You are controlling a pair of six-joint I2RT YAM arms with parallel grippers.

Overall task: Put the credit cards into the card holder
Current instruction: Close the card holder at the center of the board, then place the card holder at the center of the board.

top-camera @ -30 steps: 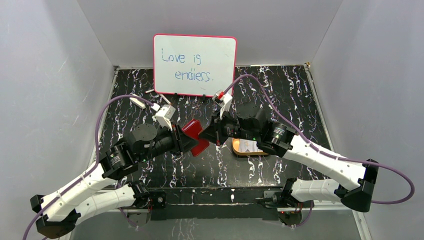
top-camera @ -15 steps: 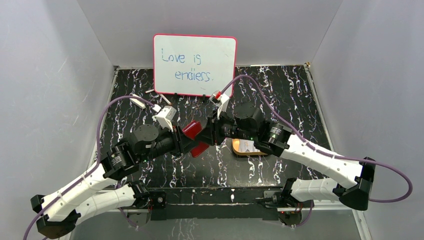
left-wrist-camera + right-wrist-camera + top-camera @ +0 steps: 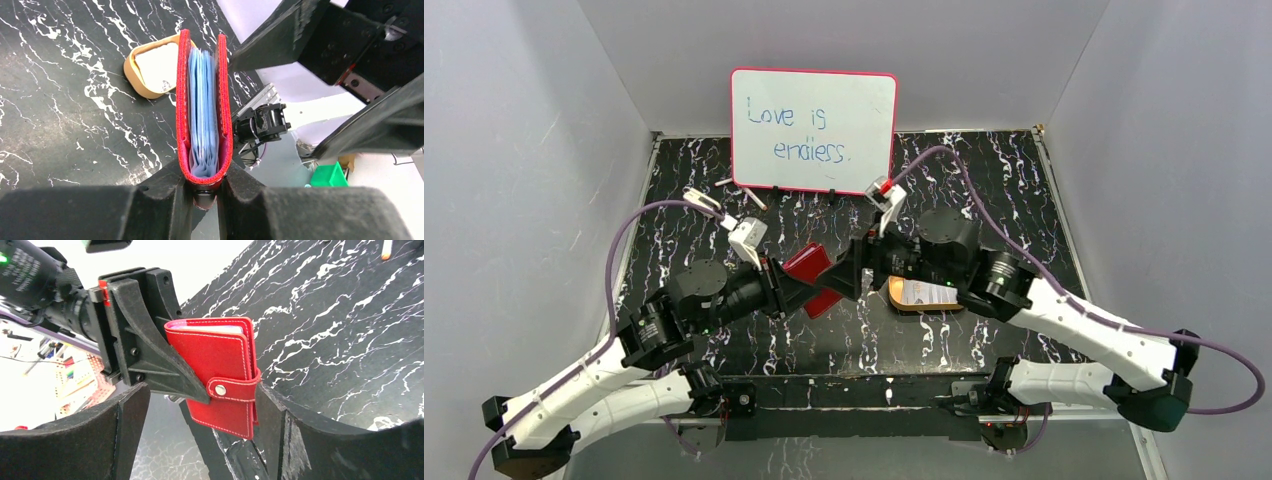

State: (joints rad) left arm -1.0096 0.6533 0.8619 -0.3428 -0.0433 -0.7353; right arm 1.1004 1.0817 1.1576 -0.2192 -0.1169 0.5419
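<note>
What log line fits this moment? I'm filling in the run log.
left gripper: shut on card holder | right gripper: open, straddling it

Fixed overhead camera, set high behind the near edge, looks down over the whole table (image 3: 1044,190). Left wrist camera sights close along the card holder (image 3: 202,125), edge-on at frame centre. Right wrist camera, equally near, faces its red cover. Overhead and left wrist views share the orange-rimmed tray (image 3: 145,70).

Pale grey walls (image 3: 524,150) enclose a black, white-veined table (image 3: 1009,185) under even light
</note>
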